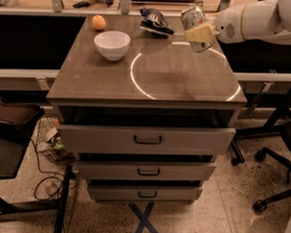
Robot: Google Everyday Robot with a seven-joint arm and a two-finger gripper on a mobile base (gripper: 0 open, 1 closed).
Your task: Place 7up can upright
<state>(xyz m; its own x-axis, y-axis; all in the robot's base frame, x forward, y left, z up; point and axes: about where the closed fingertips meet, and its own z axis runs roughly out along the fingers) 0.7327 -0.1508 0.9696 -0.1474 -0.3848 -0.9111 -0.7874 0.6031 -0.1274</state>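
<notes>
Your gripper (202, 33), upper right, holds the tilted 7up can (193, 17) tight between its jaws; straighten it, then lower it slowly onto the table (175, 76).

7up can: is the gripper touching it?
Touching. The camera view shows the gripper over the back right corner of the table, its pale jaws clamped across the tilted 7up can with no gap.

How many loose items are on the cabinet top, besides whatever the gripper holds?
3: the orange back left, the white bowl in front of it, the snack bag back centre. The gripper holds the 7up can tilted above the back right. None looks hidden.
</notes>
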